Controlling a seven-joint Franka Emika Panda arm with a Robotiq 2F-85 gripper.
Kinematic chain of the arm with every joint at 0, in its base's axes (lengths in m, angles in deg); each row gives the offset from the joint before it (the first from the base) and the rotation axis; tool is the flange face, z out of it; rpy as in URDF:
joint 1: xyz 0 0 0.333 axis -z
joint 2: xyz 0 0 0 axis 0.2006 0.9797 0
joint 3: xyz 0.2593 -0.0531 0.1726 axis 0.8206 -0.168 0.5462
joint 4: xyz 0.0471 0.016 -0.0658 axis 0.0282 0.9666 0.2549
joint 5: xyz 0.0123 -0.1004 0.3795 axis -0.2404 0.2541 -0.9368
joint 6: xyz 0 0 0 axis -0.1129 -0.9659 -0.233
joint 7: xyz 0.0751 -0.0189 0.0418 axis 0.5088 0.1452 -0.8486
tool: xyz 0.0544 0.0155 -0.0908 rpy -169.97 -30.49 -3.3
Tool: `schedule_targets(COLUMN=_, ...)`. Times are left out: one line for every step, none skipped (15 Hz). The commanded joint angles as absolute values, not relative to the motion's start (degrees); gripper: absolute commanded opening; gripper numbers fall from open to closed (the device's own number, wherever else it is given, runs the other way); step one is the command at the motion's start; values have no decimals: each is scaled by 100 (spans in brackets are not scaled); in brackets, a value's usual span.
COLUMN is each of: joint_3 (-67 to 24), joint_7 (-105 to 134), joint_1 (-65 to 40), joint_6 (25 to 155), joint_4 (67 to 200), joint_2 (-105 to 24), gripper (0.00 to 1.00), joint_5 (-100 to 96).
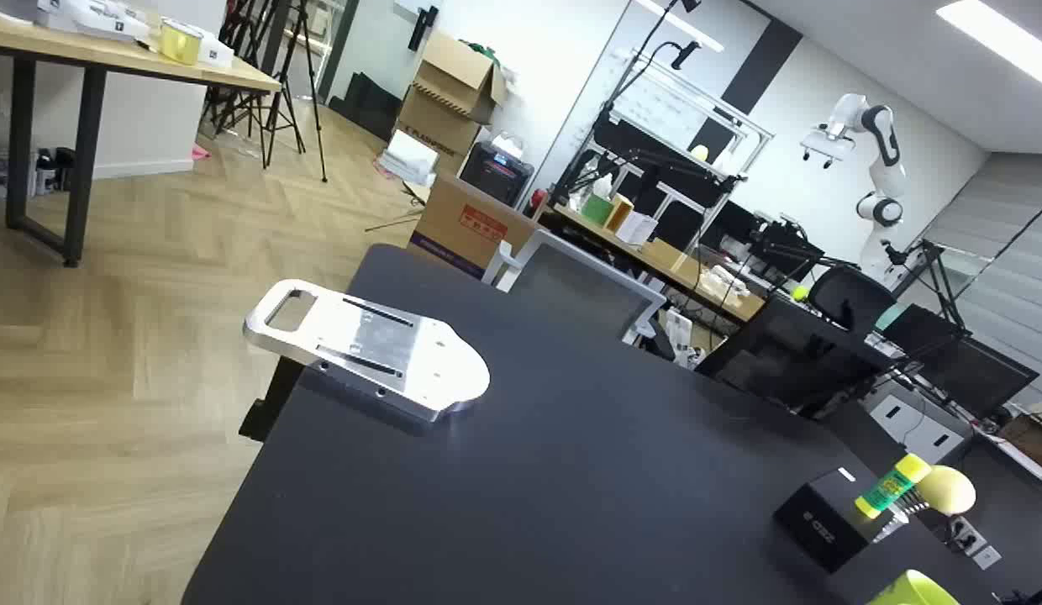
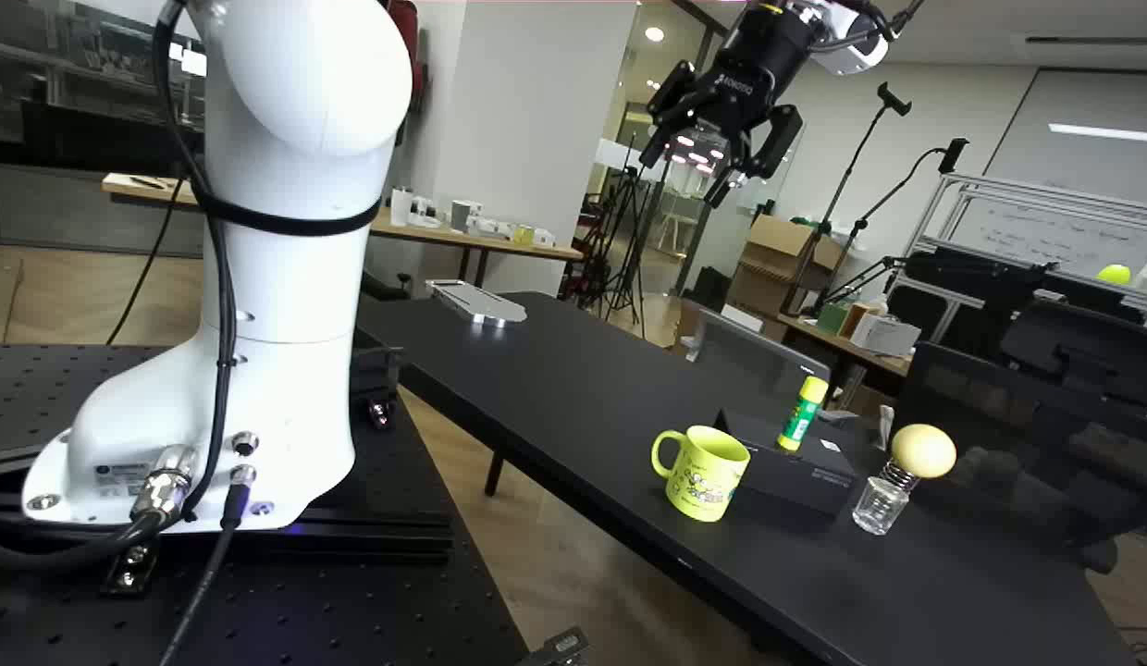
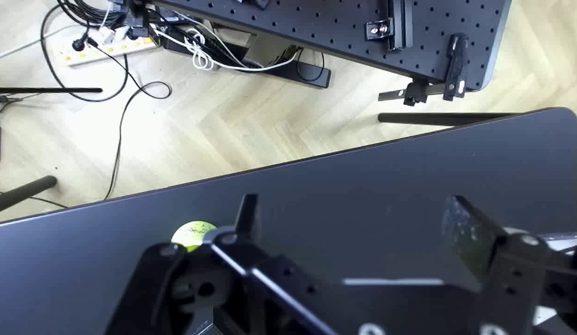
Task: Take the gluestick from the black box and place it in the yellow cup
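The gluestick [image 1: 893, 486], green with yellow ends, stands upright on top of the black box [image 1: 823, 523]. In an exterior view the gluestick [image 2: 803, 413] and the black box [image 2: 795, 476] sit right behind the yellow cup [image 2: 708, 474], a yellow-green mug with a handle. The cup [image 1: 913, 590] is cut off at the bottom edge in an exterior view. My gripper [image 2: 682, 178] is open and empty, high above the table. In the wrist view the gripper [image 3: 352, 214] has its fingers wide apart; the cup [image 3: 194, 234] shows partly behind the left finger. The gluestick is hidden there.
A spring-necked object with a pale round head [image 2: 923, 450] and clear base stands beside the box. A silver-white flat metal plate [image 1: 378, 344] lies at the table's far end. The black table [image 2: 573, 388] has a long edge toward the robot base [image 2: 277, 370].
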State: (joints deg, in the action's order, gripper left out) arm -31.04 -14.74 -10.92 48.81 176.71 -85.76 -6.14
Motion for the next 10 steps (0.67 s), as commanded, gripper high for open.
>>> schedule_targets(joint_3=-3033, joint_7=-1505, joint_1=-1008, joint_6=4879, joint_4=17665, joint_2=-8562, gripper=100, joint_5=-644)
schedule_targets(joint_3=-3033, joint_7=-1505, joint_1=-1008, joint_6=4880, joint_4=17665, joint_2=-8562, gripper=100, joint_5=-644)
schedule_targets(joint_3=-3033, joint_7=-1505, joint_1=-1007, joint_6=4880, joint_4=17665, joint_2=-8563, gripper=100, joint_5=-644)
schedule_targets(joint_3=-3033, joint_7=-1505, joint_1=-1007, joint_6=4881, joint_4=17665, joint_2=-8563, gripper=100, joint_5=-644)
schedule_targets(joint_3=-3033, joint_7=-1506, joint_1=-1007, joint_6=4881, joint_4=17665, joint_2=-8563, gripper=100, joint_5=-644)
schedule_targets(joint_3=-3033, joint_7=-1506, joint_1=-1007, joint_6=4881, joint_4=17665, joint_2=-8563, gripper=100, joint_5=-644)
schedule_targets(joint_3=-3033, joint_7=-1506, joint_1=-1007, joint_6=4881, joint_4=17665, joint_2=-8563, gripper=100, joint_5=-644)
schedule_targets(joint_3=-3032, joint_7=-1616, joint_1=-1026, joint_6=4949, joint_4=17661, joint_2=-8510, gripper=100, joint_5=-557)
schedule_targets(joint_3=-3011, joint_7=-1673, joint_1=-1018, joint_6=5146, joint_4=17659, joint_2=-8405, gripper=100, joint_5=-426)
schedule_targets(joint_3=-3031, joint_7=-1754, joint_1=-1017, joint_6=5308, joint_4=17579, joint_2=-8188, gripper=100, joint_5=-348)
